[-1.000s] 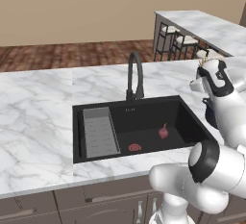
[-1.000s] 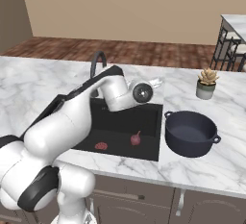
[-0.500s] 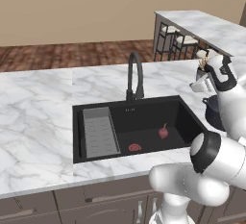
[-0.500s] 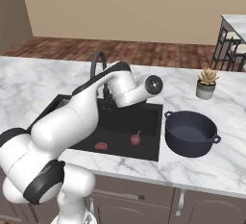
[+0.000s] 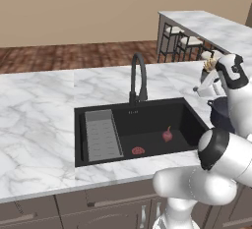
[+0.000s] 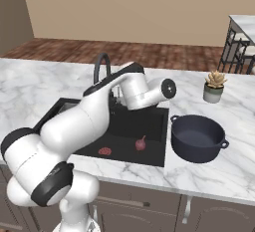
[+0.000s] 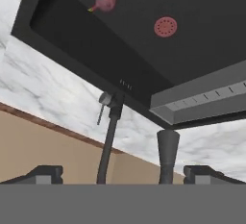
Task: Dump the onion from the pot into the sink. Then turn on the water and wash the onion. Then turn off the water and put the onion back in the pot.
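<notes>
The arm has swung its hand further right and upward over the counter — the gripper (image 7: pixel 122 172), jaws spread wide and empty, faces the black faucet (image 7: pixel 109 136). The onion (image 5: pixel 167 135) lies in the sink (image 5: pixel 93 112) near the red drain (image 5: pixel 138 150); the pot (image 6: pixel 197 137) stands empty alongside.

White-grey veined marble surface (image 5: pixel 39 120) runs the width of the kitchen over grey cabinet fronts. Black rectangular sink (image 5: pixel 194 112) recessed into it, black gooseneck faucet (image 5: pixel 139 75) mounted on the surface just behind the basin's rear rim. Dark navy pot (image 6: pixel 198 137) stands upright on the surface just beside the sink's right edge. Small pale planter with spiky plant (image 6: pixel 214 86) sits farther back, apart from the pot.
</notes>
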